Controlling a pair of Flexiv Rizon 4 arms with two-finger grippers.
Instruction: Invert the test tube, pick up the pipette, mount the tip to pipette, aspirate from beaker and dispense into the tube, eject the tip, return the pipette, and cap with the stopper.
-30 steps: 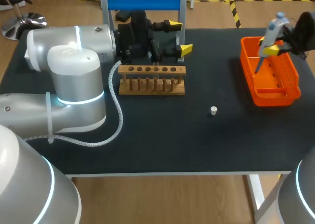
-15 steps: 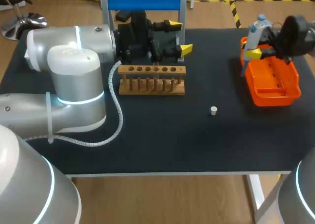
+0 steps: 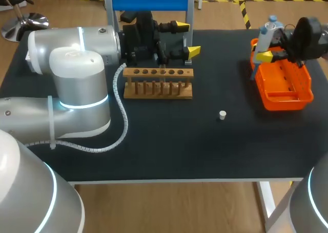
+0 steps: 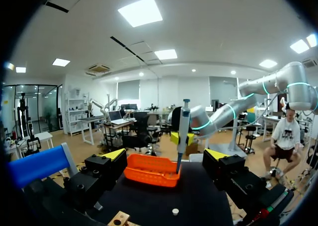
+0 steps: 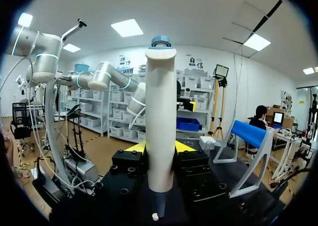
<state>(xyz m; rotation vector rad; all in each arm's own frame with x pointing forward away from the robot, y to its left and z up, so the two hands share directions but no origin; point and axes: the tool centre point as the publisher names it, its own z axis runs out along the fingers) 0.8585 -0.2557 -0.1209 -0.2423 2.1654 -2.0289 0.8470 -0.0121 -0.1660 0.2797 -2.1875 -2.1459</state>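
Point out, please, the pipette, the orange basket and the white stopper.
pipette point(image 5: 160, 121): right wrist view, on its white handle.
orange basket point(image 3: 286, 102): head view, on its near wall.
white stopper point(image 3: 222, 114): head view, on its top.

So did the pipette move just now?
Yes. The pipette went from over the orange basket's middle to its edge nearest the wooden rack, then stayed about there.
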